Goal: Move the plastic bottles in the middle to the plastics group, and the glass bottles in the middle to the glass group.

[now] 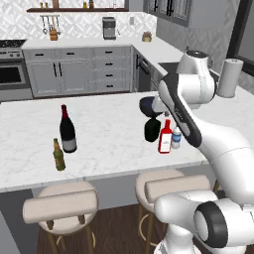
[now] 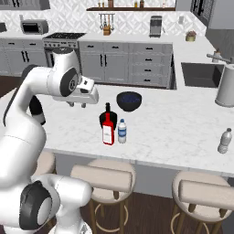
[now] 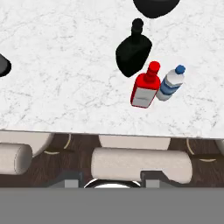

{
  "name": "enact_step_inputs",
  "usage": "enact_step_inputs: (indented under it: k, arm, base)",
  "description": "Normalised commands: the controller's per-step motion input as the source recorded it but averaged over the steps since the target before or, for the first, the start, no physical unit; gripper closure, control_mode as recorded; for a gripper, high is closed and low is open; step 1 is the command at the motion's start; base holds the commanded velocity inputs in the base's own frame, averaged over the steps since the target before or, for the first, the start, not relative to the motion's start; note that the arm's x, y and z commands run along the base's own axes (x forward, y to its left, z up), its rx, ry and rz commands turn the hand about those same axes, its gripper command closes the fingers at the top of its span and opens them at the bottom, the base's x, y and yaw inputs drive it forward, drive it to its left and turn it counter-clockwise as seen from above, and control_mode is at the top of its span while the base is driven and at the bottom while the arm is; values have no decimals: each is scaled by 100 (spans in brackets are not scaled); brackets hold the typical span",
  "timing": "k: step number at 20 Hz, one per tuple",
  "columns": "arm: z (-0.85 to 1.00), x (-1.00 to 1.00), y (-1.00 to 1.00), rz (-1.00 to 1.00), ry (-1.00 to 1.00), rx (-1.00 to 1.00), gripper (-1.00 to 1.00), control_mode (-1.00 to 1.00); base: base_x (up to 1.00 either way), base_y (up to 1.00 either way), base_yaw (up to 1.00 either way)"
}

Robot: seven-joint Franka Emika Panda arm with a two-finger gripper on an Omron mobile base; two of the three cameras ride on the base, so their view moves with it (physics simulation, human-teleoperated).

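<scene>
Gripper (image 2: 78, 105): empty, hanging above counter (image 2: 183, 123); can't tell jaw gap
Bottles: red bottle (image 3: 145, 89), plastic bottle (image 3: 171, 83), black bottle (image 3: 133, 53) huddled mid-counter
Tip: drop straight onto one neck, they're crowded

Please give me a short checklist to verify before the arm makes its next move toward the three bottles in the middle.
1. Gripper free of load: ok, holds nothing.
2. Jaws wide enough for a bottle: cannot tell.
3. Red bottle, black bottle and small plastic bottle upright: ok.
4. Room between them: not ok, closely clustered.
5. Blue bowl away from the cluster: ok, just behind it.
6. Wine bottle and beer bottle standing: ok.
</scene>
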Motion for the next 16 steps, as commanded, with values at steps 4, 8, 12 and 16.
enact_step_inputs:
  k: [4,8,12,16]
  arm:
    - [-5,-39,1,-7,-10,-1,-100,-100]
    - [0,-56,-21,-24,-11,0,-100,-100]
    - [10,-18,-62,-25,-12,0,-100,-100]
    - [2,0,-72,-24,-5,0,-100,-100]
  base:
    - [0,0,0]
    - [0,0,0]
    - [0,0,0]
    - [0,0,0]
